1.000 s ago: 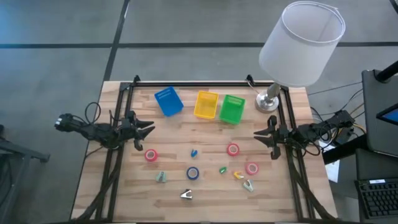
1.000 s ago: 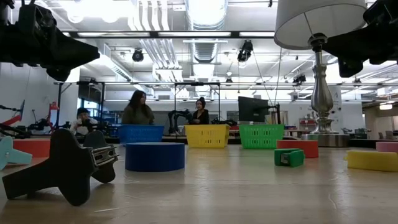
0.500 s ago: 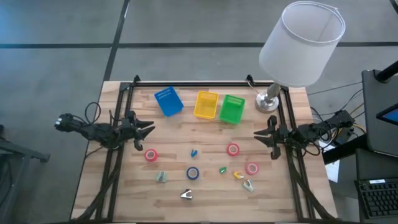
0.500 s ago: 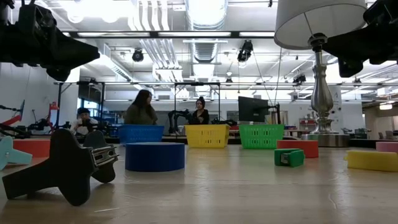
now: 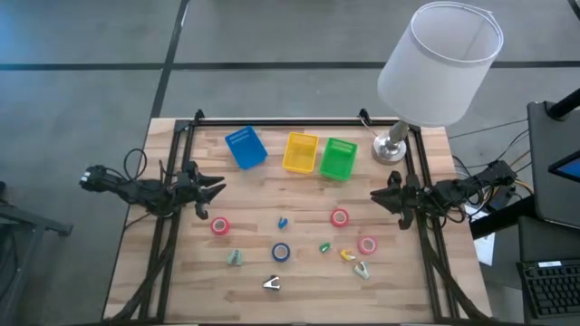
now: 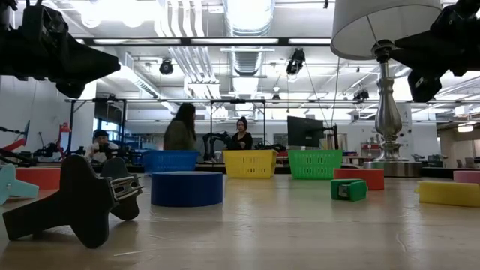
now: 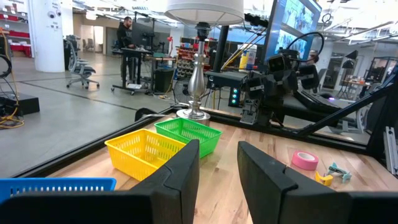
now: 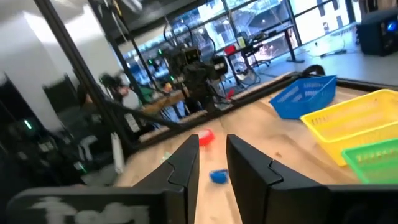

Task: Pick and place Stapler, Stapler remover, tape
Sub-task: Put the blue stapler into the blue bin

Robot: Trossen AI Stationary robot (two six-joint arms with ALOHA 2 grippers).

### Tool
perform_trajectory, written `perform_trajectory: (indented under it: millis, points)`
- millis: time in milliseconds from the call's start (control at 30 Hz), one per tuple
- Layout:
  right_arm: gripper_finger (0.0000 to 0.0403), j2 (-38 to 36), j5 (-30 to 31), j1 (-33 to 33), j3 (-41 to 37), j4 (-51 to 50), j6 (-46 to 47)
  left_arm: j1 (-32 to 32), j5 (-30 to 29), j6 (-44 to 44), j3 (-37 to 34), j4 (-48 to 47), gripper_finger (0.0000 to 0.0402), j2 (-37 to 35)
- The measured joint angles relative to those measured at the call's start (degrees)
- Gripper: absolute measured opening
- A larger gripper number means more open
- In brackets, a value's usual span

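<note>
1. We see a desk of pale wooden planks inside a black metal frame, standing on a grey floor.
2. Along the desk's far edge stand three plastic mesh bins: a blue bin, a yellow bin and a green bin; a lamp with a white drum shade and a silvery base occupies the far right corner.
3. The low view looks into a large workshop with ceiling ducts and lights, where people stand behind the bins.
4. Three pink tape rolls lie flat: one tape roll near the left edge, a second roll right of centre, a third roll toward the near right corner.
5. A blue tape roll sits near the middle, with small coloured staple removers scattered toward the near edge.
6. The left pincer hovers at the left edge, fingers slightly parted, holding nothing.
7. The right pincer hovers at the right edge, likewise slightly parted and empty.
</note>
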Motion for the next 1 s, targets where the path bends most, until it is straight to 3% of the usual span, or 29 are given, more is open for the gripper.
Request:
perform_trajectory:
  millis: [533, 667, 833, 1000]
  points:
    - [0.0082, 0.0, 0.0, 0.0, 0.0, 0.0, 0.1, 0.0, 0.0, -0.5, 0.0, 0.0, 0.0113, 0.0]
    - [0.0087, 0.0, 0.1, 0.0, 0.0, 0.1, -5.2, 0.0, -0.2, 0.2, 0.0, 0.1, 0.0113, 0.0]
    - [0.0091, 0.1, 1.6, -0.1, 0.0, 2.3, -21.8, 0.0, -9.7, 6.9, 0.0, 3.2, 0.0113, 0.0]
    - [0.0084, 0.1, 1.5, -0.1, 0.0, 7.8, -18.4, 0.0, -17.7, 5.1, 0.0, 7.0, 0.0113, 0.0]
